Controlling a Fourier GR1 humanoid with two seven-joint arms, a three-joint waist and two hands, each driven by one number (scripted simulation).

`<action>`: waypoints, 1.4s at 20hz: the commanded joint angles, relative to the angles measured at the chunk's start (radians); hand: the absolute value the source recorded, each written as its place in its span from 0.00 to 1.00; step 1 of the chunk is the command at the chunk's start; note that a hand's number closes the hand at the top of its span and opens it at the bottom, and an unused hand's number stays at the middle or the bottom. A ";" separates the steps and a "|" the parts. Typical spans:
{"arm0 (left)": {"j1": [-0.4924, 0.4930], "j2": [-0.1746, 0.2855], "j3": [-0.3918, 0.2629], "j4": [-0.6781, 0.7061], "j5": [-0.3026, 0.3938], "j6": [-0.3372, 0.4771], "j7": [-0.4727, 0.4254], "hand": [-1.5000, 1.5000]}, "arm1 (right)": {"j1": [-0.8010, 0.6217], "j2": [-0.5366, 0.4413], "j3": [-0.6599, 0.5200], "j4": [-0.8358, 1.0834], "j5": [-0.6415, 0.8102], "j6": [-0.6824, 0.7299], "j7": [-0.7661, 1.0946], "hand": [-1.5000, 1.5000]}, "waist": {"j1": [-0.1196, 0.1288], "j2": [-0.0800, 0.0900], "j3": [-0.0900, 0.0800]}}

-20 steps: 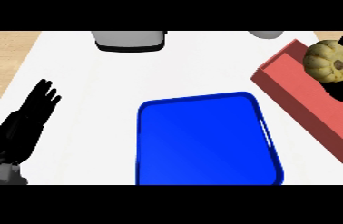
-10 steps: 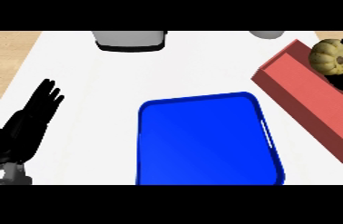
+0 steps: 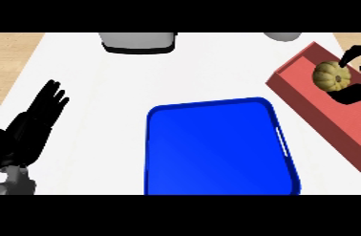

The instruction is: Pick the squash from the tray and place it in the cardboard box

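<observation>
The tan ribbed squash (image 3: 330, 76) is held over the floor of the reddish cardboard box (image 3: 303, 94) at the right edge. Only black fingers of my right hand (image 3: 347, 94) show there. One curls above the squash and one below it, so the hand is shut on it; the rest of the hand is cut off by the view's edge. The blue tray (image 3: 215, 146) lies in the middle of the white counter with nothing on it. My left hand (image 3: 41, 118) rests open at the left edge, fingers up, well away from the tray.
A grey container with a black rim (image 3: 137, 42) stands at the counter's far edge. A small grey object (image 3: 282, 36) lies at the far right. Wooden floor shows beyond the counter's left edge.
The squash has come down and to the left over the box, with my right hand's fingers still around it. Box, tray and left hand have stayed put.
</observation>
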 commanded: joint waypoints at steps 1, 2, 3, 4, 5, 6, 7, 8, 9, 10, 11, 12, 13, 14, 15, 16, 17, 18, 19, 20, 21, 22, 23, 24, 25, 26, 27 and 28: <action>0.042 0.012 0.023 -0.038 0.011 -0.020 -0.010 0.50 | -0.007 -0.002 -0.056 0.151 -0.037 0.044 0.002 0.00 | 0.004 -0.001 0.000; 0.023 -0.022 -0.018 -0.074 -0.027 0.032 0.032 0.50 | -0.004 0.040 -0.026 0.143 -0.011 0.030 0.023 0.00 | -0.001 -0.002 0.000; 0.025 -0.015 -0.006 -0.047 -0.037 0.019 0.016 0.50 | -0.035 0.009 -0.043 0.198 -0.015 0.054 -0.044 0.00 | -0.002 -0.002 0.000; 0.051 0.002 0.000 -0.131 -0.001 0.008 0.076 0.50 | -0.049 -0.004 -0.051 0.289 -0.017 0.033 -0.135 0.00 | 0.007 -0.001 0.001; -0.028 -0.002 0.024 0.044 -0.013 -0.019 -0.015 0.50 | -0.049 0.046 -0.033 0.303 -0.002 -0.007 -0.156 0.00 | -0.002 0.001 0.000; 0.047 -0.024 -0.010 -0.069 -0.044 0.005 -0.009 0.50 | -0.006 0.017 -0.066 0.302 -0.042 0.000 -0.240 0.00 | -0.001 -0.001 0.000; -0.035 -0.013 0.020 0.044 -0.016 -0.007 0.009 0.50 | 0.034 0.058 -0.068 0.198 -0.054 -0.033 -0.214 0.00 | -0.015 -0.003 0.000; -0.025 -0.007 0.030 0.035 -0.030 -0.013 -0.011 0.50 | -0.048 0.047 -0.082 0.252 -0.057 0.000 -0.210 0.00 | -0.008 -0.002 0.000; -0.003 -0.039 0.005 0.017 -0.043 0.015 -0.012 0.50 | 0.034 0.065 -0.107 0.217 -0.085 -0.067 -0.272 0.00 | -0.013 -0.003 0.000; 0.001 0.000 0.029 -0.043 0.001 -0.015 0.043 0.50 | -0.024 0.051 -0.138 0.228 -0.112 -0.050 -0.258 0.00 | -0.006 -0.004 0.000; 0.041 -0.041 -0.001 -0.043 -0.035 0.014 0.003 0.50 | 0.044 0.064 -0.180 0.157 -0.173 -0.066 -0.284 0.00 | -0.020 -0.008 0.000; 0.030 -0.016 0.019 -0.030 -0.014 -0.008 0.013 0.50 | -0.015 0.121 -0.221 0.210 -0.203 -0.136 -0.286 0.00 | -0.006 -0.003 0.002; 0.029 -0.015 0.028 -0.034 -0.009 0.002 0.028 0.50 | -0.016 0.122 -0.272 0.195 -0.259 -0.128 -0.278 0.00 | -0.014 -0.006 0.002; 0.047 0.000 0.029 -0.039 -0.017 -0.021 0.002 0.50 | -0.011 0.144 -0.287 0.175 -0.281 -0.139 -0.270 0.00 | -0.014 -0.008 0.001; 0.035 -0.018 0.023 -0.051 -0.010 -0.007 0.013 0.50 | -0.032 0.133 -0.317 0.156 -0.313 -0.123 -0.235 0.00 | -0.018 -0.009 0.000; 0.022 0.014 0.068 0.006 0.013 -0.040 -0.011 0.50 | 0.009 0.119 -0.357 0.147 -0.349 -0.126 -0.270 0.00 | -0.029 -0.007 0.000; 0.051 -0.006 0.045 -0.019 -0.002 -0.029 -0.008 0.50 | -0.020 0.093 -0.383 0.126 -0.387 -0.083 -0.247 0.00 | -0.024 -0.009 0.000; 0.020 -0.003 0.054 0.002 0.007 -0.033 -0.009 0.50 | -0.003 0.087 -0.425 0.176 -0.421 -0.087 -0.293 0.00 | -0.022 -0.005 0.000; 0.020 -0.010 0.049 0.009 -0.015 -0.022 -0.028 0.50 | -0.004 0.077 -0.445 0.152 -0.455 -0.058 -0.276 0.00 | -0.025 -0.006 0.000; 0.033 0.005 0.057 -0.013 0.001 -0.032 0.007 0.50 | 0.008 0.072 -0.480 0.202 -0.484 -0.056 -0.319 0.00 | -0.016 -0.004 0.001; -0.015 0.019 0.076 0.041 0.027 -0.064 -0.001 0.50 | 0.038 0.059 -0.486 0.224 -0.487 -0.045 -0.355 0.00 | -0.018 -0.003 0.000; 0.051 0.003 0.052 -0.045 -0.009 -0.033 0.017 0.50 | 0.062 0.025 -0.503 0.167 -0.509 -0.011 -0.311 0.00 | -0.017 -0.006 0.000; 0.022 -0.030 0.036 0.023 -0.032 -0.028 -0.043 0.50 | 0.070 -0.016 -0.524 0.154 -0.539 0.045 -0.274 0.00 | -0.025 -0.006 -0.001; 0.004 0.010 0.074 -0.003 0.018 -0.053 0.021 0.50 | 0.062 -0.012 -0.530 0.173 -0.541 0.022 -0.277 0.00 | -0.016 -0.005 0.000; 0.039 -0.005 0.048 -0.049 -0.005 -0.040 0.031 0.50 | 0.086 -0.011 -0.554 0.181 -0.569 0.036 -0.281 0.00 | -0.016 -0.006 0.000; 0.032 -0.060 0.002 -0.064 -0.065 0.027 0.021 0.50 | 0.065 -0.056 -0.574 0.223 -0.590 0.075 -0.301 0.00 | -0.014 -0.004 0.000; 0.025 -0.024 0.041 -0.004 -0.024 -0.034 -0.001 0.50 | 0.079 -0.089 -0.611 0.262 -0.624 0.114 -0.347 0.00 | -0.015 -0.003 0.000; 0.003 -0.029 0.032 -0.016 -0.042 -0.009 0.026 0.50 | 0.071 -0.125 -0.614 0.266 -0.628 0.135 -0.319 0.00 | -0.015 -0.004 0.000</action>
